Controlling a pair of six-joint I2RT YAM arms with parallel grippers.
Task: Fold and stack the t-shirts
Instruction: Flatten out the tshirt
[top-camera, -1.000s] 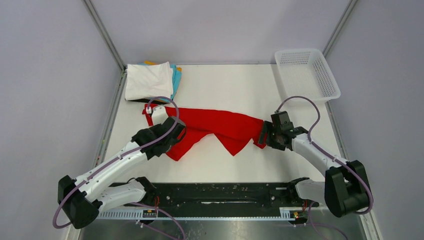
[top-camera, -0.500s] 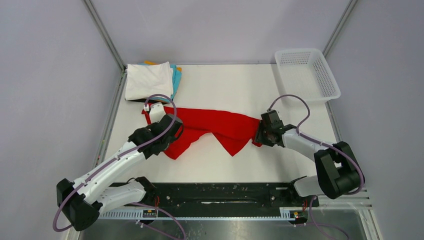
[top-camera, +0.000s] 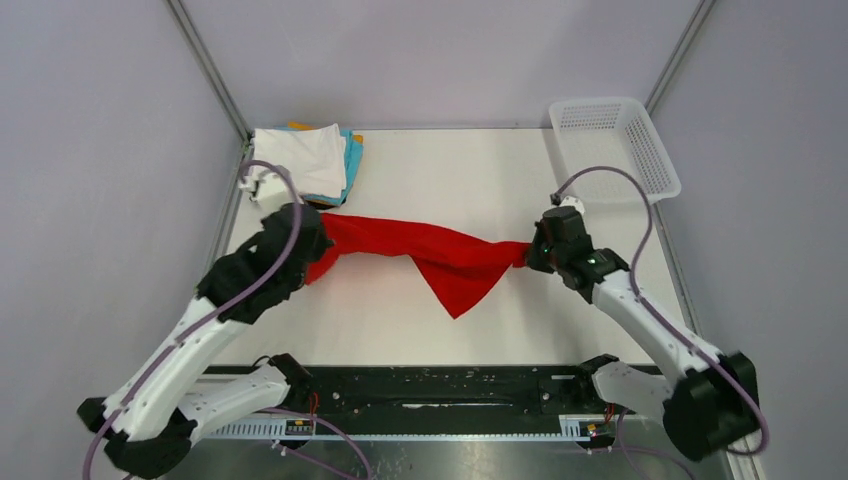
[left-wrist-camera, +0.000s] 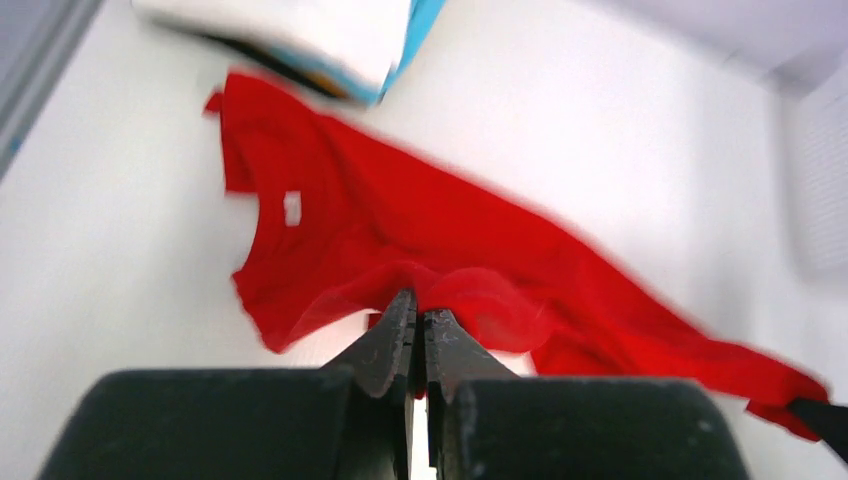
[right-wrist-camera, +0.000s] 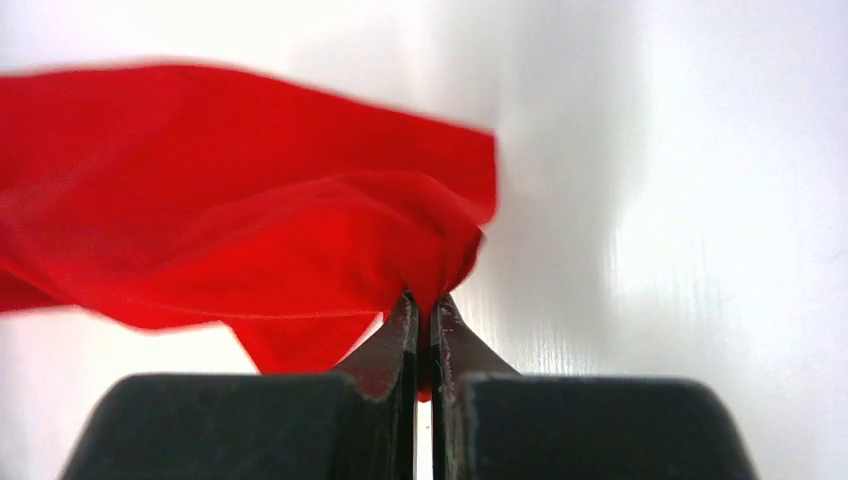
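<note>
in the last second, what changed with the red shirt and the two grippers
The right gripper closed on the right end of the bright red cloth t-shirt. The left gripper, already shut on it, pulled left, stretching the shirt between them. The stack of folded shirts and the white plastic mesh basket stayed put.

The folded t-shirts (top-camera: 298, 160) lie stacked in the far left corner of the tabletop (top-camera: 420, 330), and the basket (top-camera: 598, 102) sits in the far right corner. Nearer than both, across the middle, the loose t-shirt (top-camera: 440, 255) stretches from left to right, its left end just before the stack (whether it touches cannot be told). The left gripper (left-wrist-camera: 418, 305) pinches that left end, and the right gripper (right-wrist-camera: 422, 300) pinches the right end, toward the right edge.
</note>
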